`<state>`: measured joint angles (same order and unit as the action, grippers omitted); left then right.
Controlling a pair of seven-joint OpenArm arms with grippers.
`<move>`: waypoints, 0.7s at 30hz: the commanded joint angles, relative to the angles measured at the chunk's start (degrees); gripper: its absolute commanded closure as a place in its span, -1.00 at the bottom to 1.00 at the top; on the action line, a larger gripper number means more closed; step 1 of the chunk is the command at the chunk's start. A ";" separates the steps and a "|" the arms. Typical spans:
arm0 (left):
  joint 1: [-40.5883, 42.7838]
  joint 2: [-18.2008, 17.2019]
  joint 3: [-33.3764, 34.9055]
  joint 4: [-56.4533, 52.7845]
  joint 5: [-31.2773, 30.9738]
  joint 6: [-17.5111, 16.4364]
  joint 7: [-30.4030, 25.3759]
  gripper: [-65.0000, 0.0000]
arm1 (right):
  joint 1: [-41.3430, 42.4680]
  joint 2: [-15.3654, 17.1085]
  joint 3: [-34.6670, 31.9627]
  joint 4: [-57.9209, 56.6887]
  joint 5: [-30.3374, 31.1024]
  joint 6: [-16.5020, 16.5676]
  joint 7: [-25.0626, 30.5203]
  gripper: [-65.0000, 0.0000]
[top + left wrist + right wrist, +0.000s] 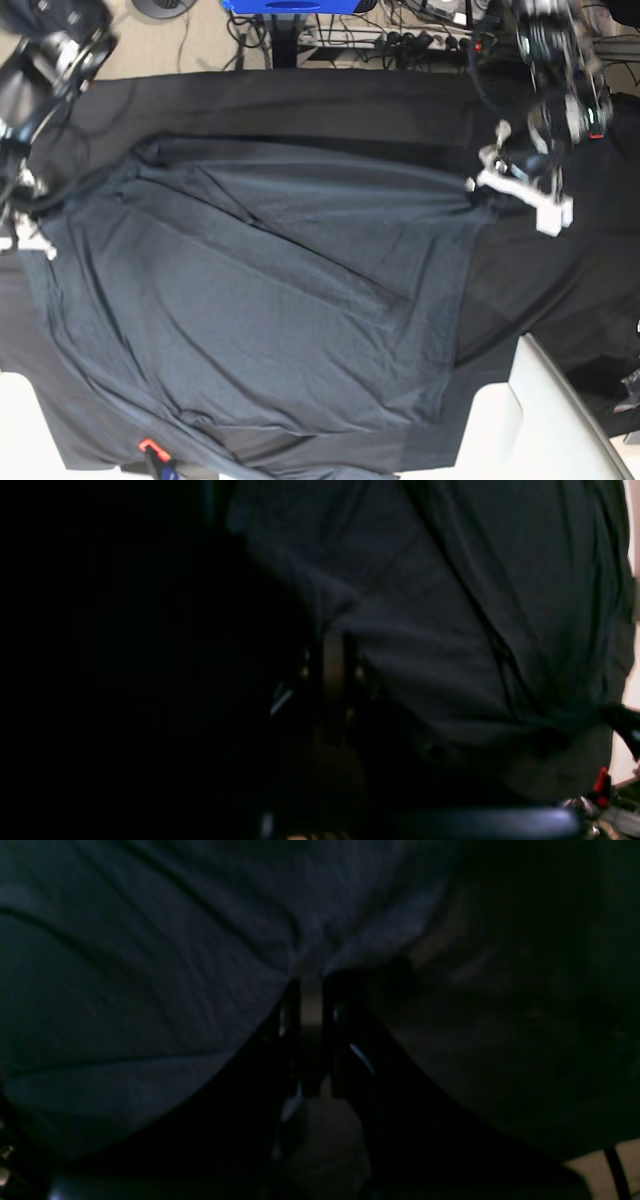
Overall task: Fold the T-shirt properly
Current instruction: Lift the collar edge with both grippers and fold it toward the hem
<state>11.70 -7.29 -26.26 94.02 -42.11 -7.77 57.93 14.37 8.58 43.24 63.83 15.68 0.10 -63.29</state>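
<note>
T-shirt (270,300) spread on the table (320,95) — left gripper (478,190) and right gripper (35,215) each clamped on an edge (wrist views dark).

The left half of the left wrist view is lost in darkness, and the left gripper (332,667) is seen only as a dim, blurred shape, its fingertips covered by the T-shirt (450,605). In the right wrist view the right gripper (311,990) is likewise murky, its tips buried in the T-shirt (150,965); the right side of that view cannot be made out. In the base view the right gripper (25,235) is cut off by the left edge, the T-shirt (280,300) hem by the bottom edge, and the left gripper (480,188) is blurred.
</note>
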 commanded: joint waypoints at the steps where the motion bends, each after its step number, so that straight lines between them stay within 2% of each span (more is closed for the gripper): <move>1: -1.99 -0.67 -0.16 -0.52 -1.10 -0.36 0.13 1.00 | 2.02 1.22 -0.39 -0.23 0.45 -0.05 1.18 0.98; 12: -11.92 -1.90 0.28 -13.89 -1.01 -0.36 0.66 1.00 | 8.71 6.94 -1.00 -14.91 0.36 -0.05 6.98 0.98; 21: -15.88 -1.90 0.28 -18.98 -1.01 -0.27 0.22 1.00 | 11.96 7.47 -1.00 -17.64 0.27 -0.05 7.42 0.98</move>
<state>-3.55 -8.47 -25.76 74.28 -42.15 -7.70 58.85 24.45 14.74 42.26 45.56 15.46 -0.25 -56.53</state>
